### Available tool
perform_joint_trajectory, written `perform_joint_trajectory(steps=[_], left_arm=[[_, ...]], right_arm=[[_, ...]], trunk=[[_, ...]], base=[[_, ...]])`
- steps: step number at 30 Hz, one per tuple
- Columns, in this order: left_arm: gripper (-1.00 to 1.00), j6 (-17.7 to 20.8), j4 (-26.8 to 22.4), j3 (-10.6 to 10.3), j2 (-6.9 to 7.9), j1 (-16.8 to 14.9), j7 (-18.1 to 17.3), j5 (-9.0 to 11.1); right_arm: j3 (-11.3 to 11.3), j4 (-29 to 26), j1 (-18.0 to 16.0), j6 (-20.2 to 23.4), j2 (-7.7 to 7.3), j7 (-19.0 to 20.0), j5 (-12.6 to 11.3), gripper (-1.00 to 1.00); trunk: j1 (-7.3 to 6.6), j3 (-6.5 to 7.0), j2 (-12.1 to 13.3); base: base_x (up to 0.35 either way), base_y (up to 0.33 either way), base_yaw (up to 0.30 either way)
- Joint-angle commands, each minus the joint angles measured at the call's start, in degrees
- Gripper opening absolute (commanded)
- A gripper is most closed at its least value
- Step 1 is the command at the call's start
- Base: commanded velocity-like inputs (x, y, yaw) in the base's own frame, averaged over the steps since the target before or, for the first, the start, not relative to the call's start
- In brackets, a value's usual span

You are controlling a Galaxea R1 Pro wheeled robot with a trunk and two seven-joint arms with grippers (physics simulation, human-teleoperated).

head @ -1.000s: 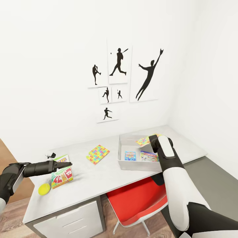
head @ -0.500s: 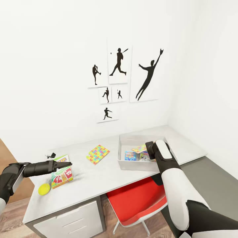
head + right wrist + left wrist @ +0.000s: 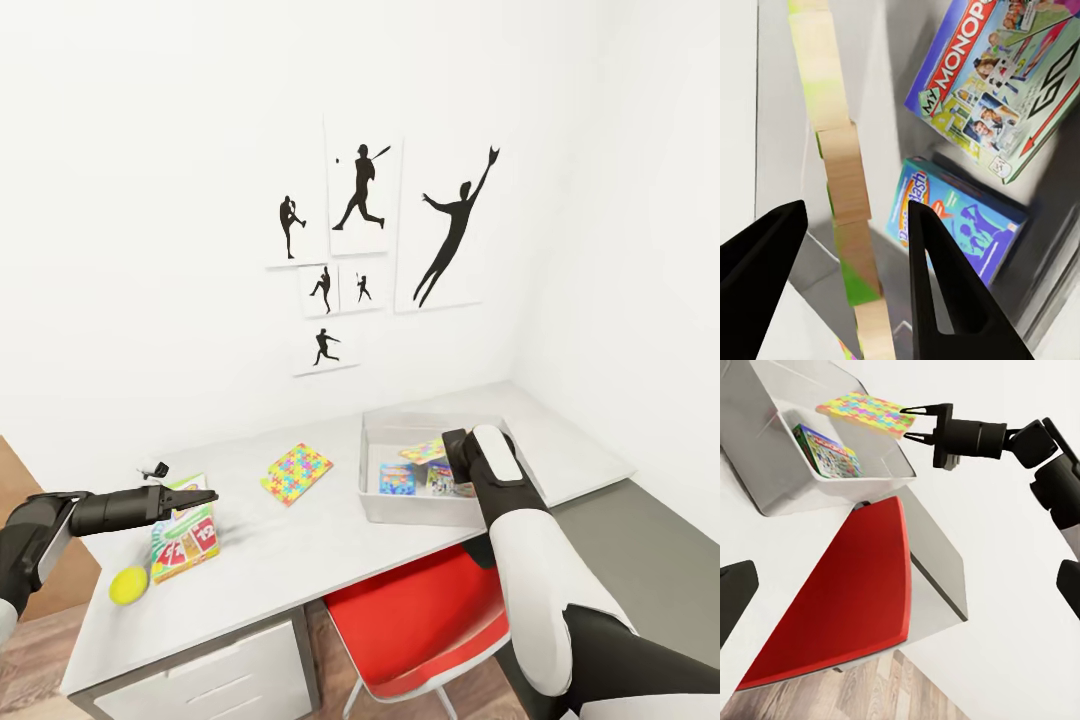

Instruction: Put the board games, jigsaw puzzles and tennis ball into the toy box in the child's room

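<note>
My right gripper (image 3: pixel 447 450) is open around the edge of a multicoloured jigsaw puzzle (image 3: pixel 423 451), which hangs tilted just above the grey toy box (image 3: pixel 415 510) on the table (image 3: pixel 300 545). Inside the box lie a light blue board game (image 3: pixel 952 225) and a Monopoly board game (image 3: pixel 997 82). The second jigsaw puzzle (image 3: pixel 297 472) lies flat mid-table. My left gripper (image 3: pixel 205 496) hovers open over the green SKIP BO board game (image 3: pixel 185 535). The tennis ball (image 3: pixel 128 585) rests near the table's front left edge. The left wrist view shows the right gripper (image 3: pixel 911 424) open at the puzzle's edge.
A red chair (image 3: pixel 420 620) is tucked under the table below the toy box. A white drawer unit (image 3: pixel 200 680) sits under the table's left end. A lower dark grey unit (image 3: pixel 650 540) adjoins on the right. A small black-and-white object (image 3: pixel 155 468) stands behind the SKIP BO box.
My right gripper has lowered the jigsaw puzzle toward the toy box, then held still. The head camera shifted slightly. The left arm has not moved.
</note>
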Motion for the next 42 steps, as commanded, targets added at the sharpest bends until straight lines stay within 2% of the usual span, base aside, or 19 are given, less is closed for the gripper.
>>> perform_joint_trajectory(steps=[1,8,35,42], left_arm=[[1.00,0.60,-0.01,-0.03,0.02,-0.05,-0.20,0.02],[1.00,0.60,-0.01,-0.03,0.02,-0.05,-0.20,0.02],[1.00,0.61,-0.01,-0.03,0.02,-0.04,-0.20,0.02],[1.00,0.60,-0.01,-0.03,0.02,-0.05,-0.20,0.02]], right_arm=[[-0.28,-0.10,-0.06,0.07,0.07,-0.22,0.11,-1.00],[-0.21,-0.10,-0.06,-2.70,0.07,-0.18,0.20,-1.00],[-0.21,-0.10,-0.05,-3.19,0.07,-0.18,0.24,-1.00],[-0.21,-0.10,-0.06,-4.51,0.07,-0.20,0.24,-1.00]], trunk=[[0.04,-0.13,-0.13],[0.04,-0.13,-0.13],[0.04,-0.13,-0.13],[0.04,-0.13,-0.13]], base=[[0.009,0.001,0.000],[0.032,-0.038,0.000],[0.023,-0.007,0.000],[0.000,0.000,0.000]])
